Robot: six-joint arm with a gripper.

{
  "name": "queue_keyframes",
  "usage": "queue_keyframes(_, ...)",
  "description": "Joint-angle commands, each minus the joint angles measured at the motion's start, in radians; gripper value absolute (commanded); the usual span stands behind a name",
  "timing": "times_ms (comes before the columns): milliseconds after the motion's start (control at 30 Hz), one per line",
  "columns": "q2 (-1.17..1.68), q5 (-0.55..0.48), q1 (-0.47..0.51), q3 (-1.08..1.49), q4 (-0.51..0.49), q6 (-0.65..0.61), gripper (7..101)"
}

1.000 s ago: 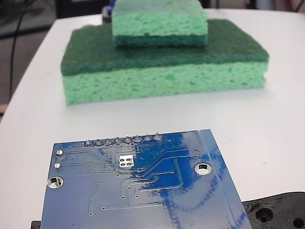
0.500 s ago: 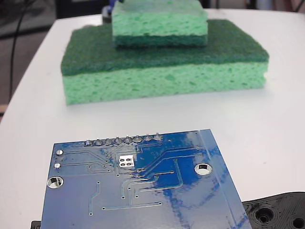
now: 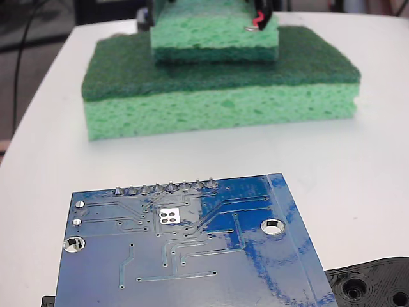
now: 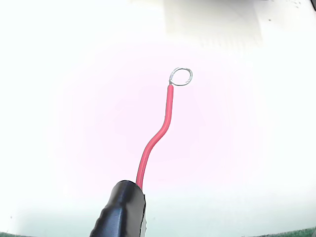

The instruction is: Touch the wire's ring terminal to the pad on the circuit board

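The glossy blue circuit board (image 3: 192, 256) lies at the front of the fixed view, with its row of grey solder pins along the far edge. The small silvery square pad (image 3: 169, 215) sits just in front of those pins, uncovered. Far behind, at the top edge over the upper sponge, the red wire (image 3: 257, 22) hangs with its silver ring terminal (image 3: 249, 28) well away from the board. In the wrist view the wire (image 4: 158, 133) curves up from its black sleeve (image 4: 121, 212) to the ring terminal (image 4: 181, 76) over a washed-out white background. The sleeve runs off the frame towards my gripper, whose fingers do not show.
A large green sponge (image 3: 217, 96) with a smaller one (image 3: 214, 35) stacked on it stands at the back of the white table (image 3: 358, 166). A black plastic part with holes (image 3: 374, 284) lies by the board's right corner. The table's left edge curves off nearby.
The wire and its ring tip have come into the fixed view at the top, above the small sponge. Reflections on the board have shifted; the board itself has not moved.
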Motion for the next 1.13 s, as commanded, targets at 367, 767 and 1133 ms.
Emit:
queue_keyframes(367,0.002,-0.133,0.118,-0.005,0.000,-0.031,100.3)
queue_keyframes(767,0.002,-0.129,0.112,-0.005,0.000,-0.032,100.3)
queue_keyframes(1133,0.002,-0.123,0.101,-0.005,0.000,-0.034,100.3)
